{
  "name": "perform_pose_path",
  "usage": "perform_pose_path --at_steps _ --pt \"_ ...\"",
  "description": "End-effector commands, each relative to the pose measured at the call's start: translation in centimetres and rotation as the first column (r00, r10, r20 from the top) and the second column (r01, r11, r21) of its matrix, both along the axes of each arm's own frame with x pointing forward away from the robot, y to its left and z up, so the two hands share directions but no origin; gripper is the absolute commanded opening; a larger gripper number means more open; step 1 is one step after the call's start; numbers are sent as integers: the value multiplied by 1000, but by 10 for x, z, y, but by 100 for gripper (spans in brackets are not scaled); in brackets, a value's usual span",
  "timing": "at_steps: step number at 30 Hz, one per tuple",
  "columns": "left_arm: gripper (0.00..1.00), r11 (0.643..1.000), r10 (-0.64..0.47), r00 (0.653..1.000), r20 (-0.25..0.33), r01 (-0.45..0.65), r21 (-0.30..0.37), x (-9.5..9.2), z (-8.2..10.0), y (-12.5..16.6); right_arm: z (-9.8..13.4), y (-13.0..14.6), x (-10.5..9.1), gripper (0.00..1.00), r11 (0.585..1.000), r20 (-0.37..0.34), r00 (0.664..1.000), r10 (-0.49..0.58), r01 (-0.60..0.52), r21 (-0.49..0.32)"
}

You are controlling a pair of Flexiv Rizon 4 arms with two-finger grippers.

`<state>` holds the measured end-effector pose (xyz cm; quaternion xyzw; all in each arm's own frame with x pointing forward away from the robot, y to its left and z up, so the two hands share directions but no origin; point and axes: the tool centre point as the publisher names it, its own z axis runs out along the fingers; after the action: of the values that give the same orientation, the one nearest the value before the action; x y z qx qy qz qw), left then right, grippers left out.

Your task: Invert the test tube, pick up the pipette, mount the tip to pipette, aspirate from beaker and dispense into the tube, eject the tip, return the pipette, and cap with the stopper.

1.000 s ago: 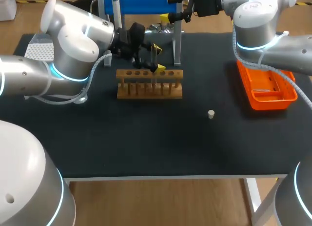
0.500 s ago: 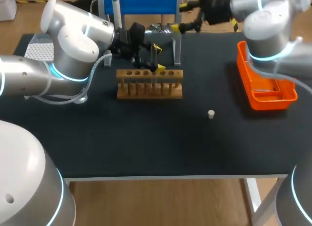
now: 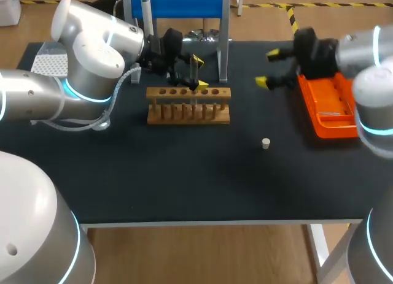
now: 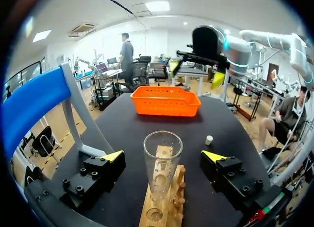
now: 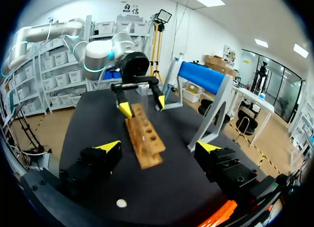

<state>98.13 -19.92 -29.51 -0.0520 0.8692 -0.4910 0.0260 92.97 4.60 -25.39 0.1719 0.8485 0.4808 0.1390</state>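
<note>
A clear test tube (image 4: 162,163) stands mouth up in the wooden rack (image 3: 188,105). My left gripper (image 3: 199,73) is open around the tube, one yellow-tipped finger (image 4: 114,156) on each side and neither touching the glass. My right gripper (image 3: 268,67) hangs open and empty over the table, between the rack and the orange tray (image 3: 334,109). In the right wrist view the rack (image 5: 145,141) lies ahead of its open fingers. A small white stopper (image 3: 266,143) lies on the black mat in front of the right gripper. A pipette (image 3: 145,0) hangs on the blue stand (image 3: 181,5) behind the rack.
A white tip box (image 3: 49,64) sits at the back left behind my left arm. A shiny stool base stands on the floor beyond the table, seen between the stand's posts. The mat in front of the rack holds only the stopper.
My right arm has swung away from the blue stand at the back, moving right and toward the front to beside the orange tray. The left arm and tube have not moved.
</note>
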Motion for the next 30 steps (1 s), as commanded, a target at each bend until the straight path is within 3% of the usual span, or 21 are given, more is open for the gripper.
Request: perform_pose_path --at_steps 1,10,16,30 --pt "100 1000 -2 1000 -3 2 3 1 1 0 -2 -36 -64 100 998 25 998 -61 62 -9" --pt "100 1000 -2 1000 -3 2 3 1 1 0 -36 -47 -103 100 996 -4 996 -92 92 14" --pt "100 1000 -2 1000 -3 2 3 1 1 0 -61 -45 -118 100 991 -2 992 -129 129 19" --pt "100 1000 -2 1000 -3 2 3 1 1 0 -117 -35 -125 100 988 4 988 -152 152 17"
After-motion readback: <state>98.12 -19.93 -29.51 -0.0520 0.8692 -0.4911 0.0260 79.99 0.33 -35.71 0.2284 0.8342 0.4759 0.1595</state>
